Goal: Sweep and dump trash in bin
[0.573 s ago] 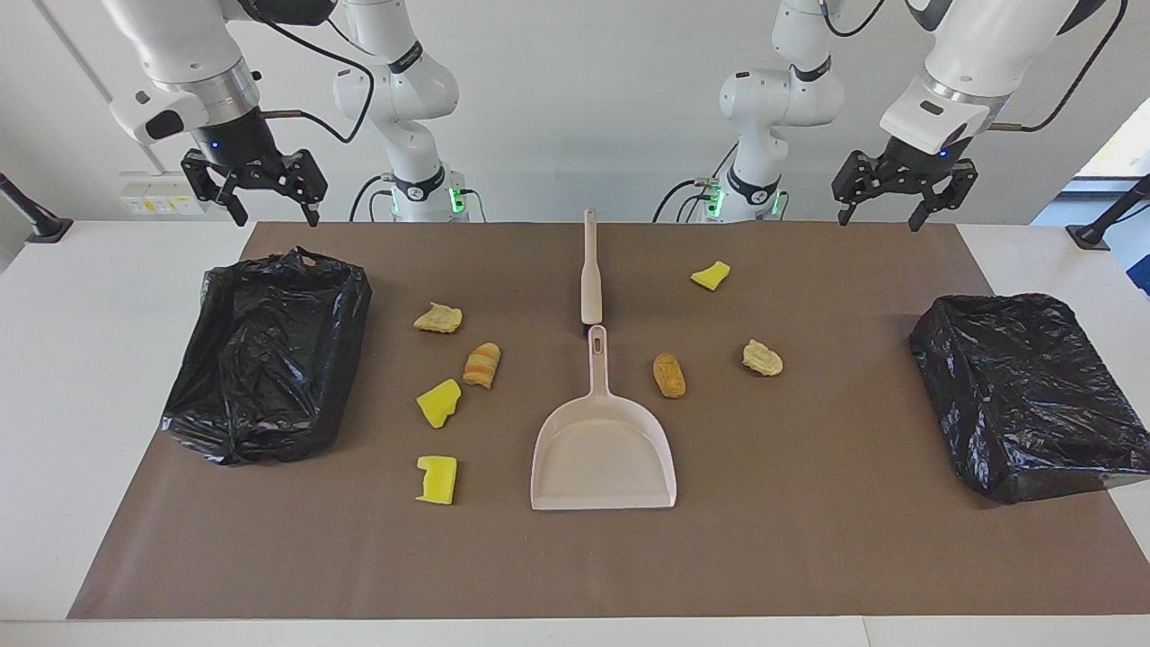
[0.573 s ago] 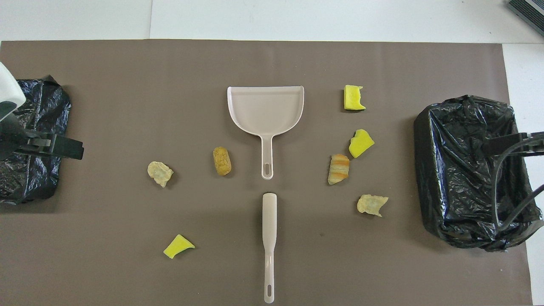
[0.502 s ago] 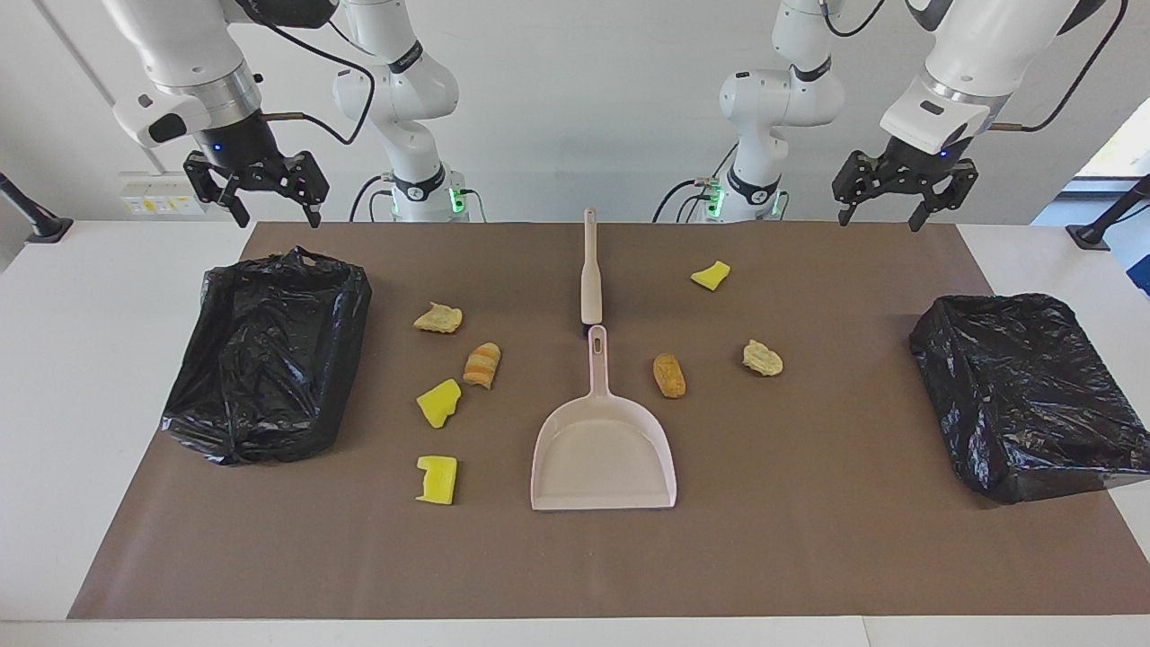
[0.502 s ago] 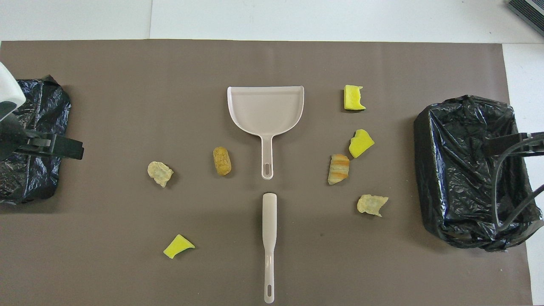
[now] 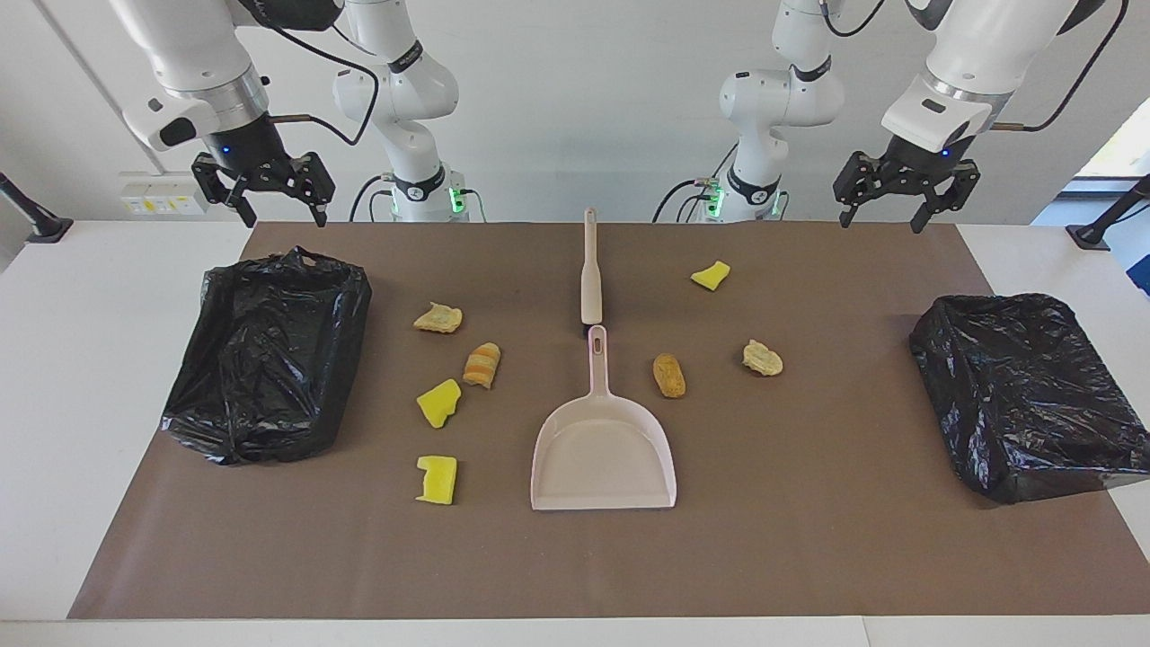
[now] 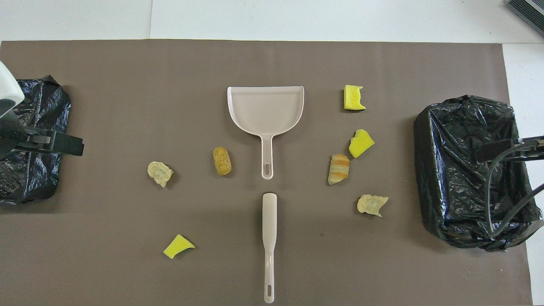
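From overhead, the brush (image 6: 269, 246) lies mid-table, long axis twelve to six, handle toward the robots. Trash (image 6: 222, 160) is scattered around the dustpan (image 6: 265, 110). Left end effector (image 5: 891, 190) and right end effector (image 5: 262, 187) hover released at either end, about equally near.

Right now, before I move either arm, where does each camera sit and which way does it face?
Facing view: high across the table, looking at the robots; both arms show in part, cut off by the top edge, the left tool and right tool open, up at the robots' edge.
Overhead view: above the robots' end, looking steeply down and forward; only tool parts show at the side edges.
Shared, half a turn apart: dustpan, brush, seven trash scraps, two black-lined bins.
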`<action>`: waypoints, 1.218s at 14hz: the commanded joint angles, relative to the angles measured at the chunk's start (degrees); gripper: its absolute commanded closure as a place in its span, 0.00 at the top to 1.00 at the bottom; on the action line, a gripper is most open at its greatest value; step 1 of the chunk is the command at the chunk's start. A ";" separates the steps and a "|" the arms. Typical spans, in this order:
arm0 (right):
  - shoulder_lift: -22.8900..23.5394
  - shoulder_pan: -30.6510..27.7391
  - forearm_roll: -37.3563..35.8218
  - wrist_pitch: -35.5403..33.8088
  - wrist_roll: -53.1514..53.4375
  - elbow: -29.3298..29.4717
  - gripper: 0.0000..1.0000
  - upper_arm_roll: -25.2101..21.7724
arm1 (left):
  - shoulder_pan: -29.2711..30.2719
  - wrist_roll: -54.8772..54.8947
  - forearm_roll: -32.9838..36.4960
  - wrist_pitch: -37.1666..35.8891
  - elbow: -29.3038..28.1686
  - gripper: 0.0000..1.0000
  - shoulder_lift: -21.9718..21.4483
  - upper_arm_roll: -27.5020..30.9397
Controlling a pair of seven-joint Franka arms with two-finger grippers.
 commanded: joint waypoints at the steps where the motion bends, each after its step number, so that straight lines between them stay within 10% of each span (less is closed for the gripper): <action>1: -1.65 -0.13 0.65 0.66 -0.93 -2.55 1.00 1.10 | 0.18 -0.20 0.14 0.64 -1.36 1.00 -1.25 -0.25; 17: -2.44 -0.31 0.74 0.66 -3.39 -6.77 1.00 1.28 | -0.18 -0.38 0.05 0.28 -1.45 1.00 -1.52 -0.68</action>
